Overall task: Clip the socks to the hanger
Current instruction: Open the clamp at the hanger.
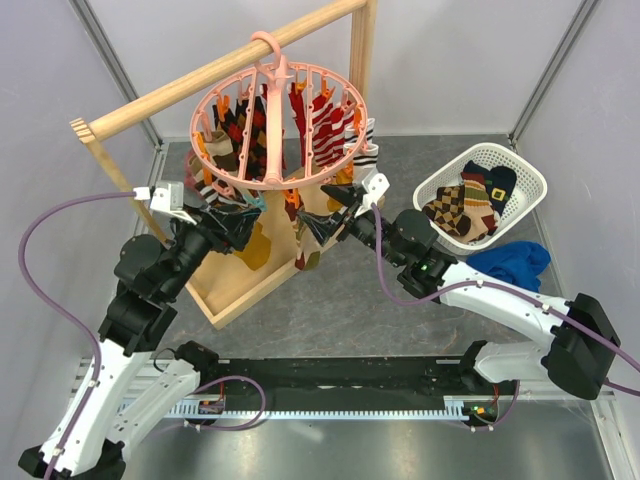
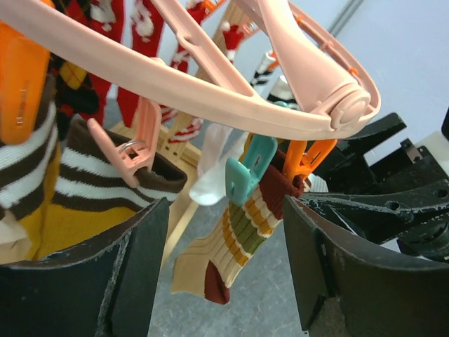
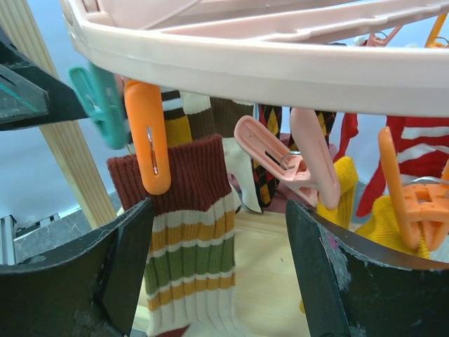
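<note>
Seemingly the striped sock (image 3: 189,232) is already pinched at its cuff by an orange clip (image 3: 149,140) under the near rim of the hanger (image 3: 295,81), which is hung from the wooden rail (image 1: 200,80). The left claw (image 2: 221,217) and the right claw (image 3: 219,210) are both spread wide with nothing gripped (the sock dangles in line with the gaps, seemingly untouched). A slow, straight approach of the left claw to the teal clip is called for, so that the sock is not snagged nor the hanger set swinging. More socks (image 1: 465,205) are waiting in the white basket (image 1: 530,180).
</note>
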Motion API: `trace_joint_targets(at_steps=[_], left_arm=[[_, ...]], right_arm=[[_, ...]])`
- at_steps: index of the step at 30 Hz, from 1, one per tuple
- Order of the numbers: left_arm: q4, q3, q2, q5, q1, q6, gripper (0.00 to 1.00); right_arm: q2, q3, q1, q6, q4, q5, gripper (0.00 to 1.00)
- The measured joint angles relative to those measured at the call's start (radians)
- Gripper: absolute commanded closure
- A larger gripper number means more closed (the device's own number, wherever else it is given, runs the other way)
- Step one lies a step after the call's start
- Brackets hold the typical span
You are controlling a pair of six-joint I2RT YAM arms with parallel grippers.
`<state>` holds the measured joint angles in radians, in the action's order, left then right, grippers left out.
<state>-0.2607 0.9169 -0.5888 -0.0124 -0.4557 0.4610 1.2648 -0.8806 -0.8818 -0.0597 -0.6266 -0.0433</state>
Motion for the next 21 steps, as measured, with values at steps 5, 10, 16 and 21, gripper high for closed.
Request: trace_joint_targets(at_steps=[5,10,16,21], left_arm=[[0.000,0.029,-0.053,-0.034,-0.005,0.000,0.28],[-0.001,0.055,-0.076,0.018,-0.083,-0.002,0.28],[0.000,0.112,-0.130,0.222,-0.300,-0.048,0.30],[0.000,0.129,-0.199,0.416,-0.428,-0.091,0.36]], right_arm=[[-0.003,-0.001,0.000,0.004,0.025,0.007,0.16],[-0.003,-0.001,0.000,0.004,0.038,0.017,0.15],[-0.007,-0.001,0.000,0.014,0.046,0.023,0.14],[-0.019,0.005,0.000,0.023,0.046,0.018,0.14]])
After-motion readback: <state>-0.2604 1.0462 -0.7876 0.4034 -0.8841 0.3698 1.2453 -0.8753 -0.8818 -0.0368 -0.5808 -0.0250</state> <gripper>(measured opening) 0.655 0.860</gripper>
